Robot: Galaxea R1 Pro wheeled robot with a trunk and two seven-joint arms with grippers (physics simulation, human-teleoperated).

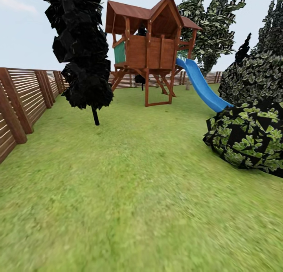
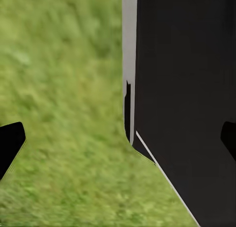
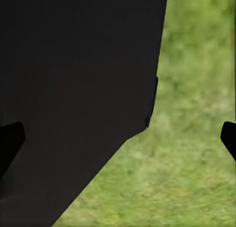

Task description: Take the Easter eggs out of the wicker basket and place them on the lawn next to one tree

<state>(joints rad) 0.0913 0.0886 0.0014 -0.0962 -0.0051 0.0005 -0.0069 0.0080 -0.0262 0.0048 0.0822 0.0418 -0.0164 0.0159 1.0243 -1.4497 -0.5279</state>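
Seen from the left wrist, the left gripper (image 2: 118, 138) has its dark fingertips (image 2: 11, 141) spread wide apart with nothing between them, above blurred grass and beside a flat, matte black panel of the robot's body (image 2: 187, 89). The right gripper (image 3: 118, 138) is likewise wide open and empty, with the same smooth black panel on one side and grass on the other.

From the head, the lawn (image 1: 129, 193) spreads out as mottled, soft green turf. To the right sits a rounded, dark bush (image 1: 249, 136) with patchy green leaves. Left stands a narrow, jagged, near-black cypress (image 1: 80, 48) on a thin stem, beside a slatted brown wooden fence (image 1: 23, 95). Farther back rises a wooden playhouse (image 1: 149, 44) on angled legs with a smooth blue slide (image 1: 200, 85). Behind it is a leafy tree (image 1: 214, 26). The basket and eggs cannot be located from these views.
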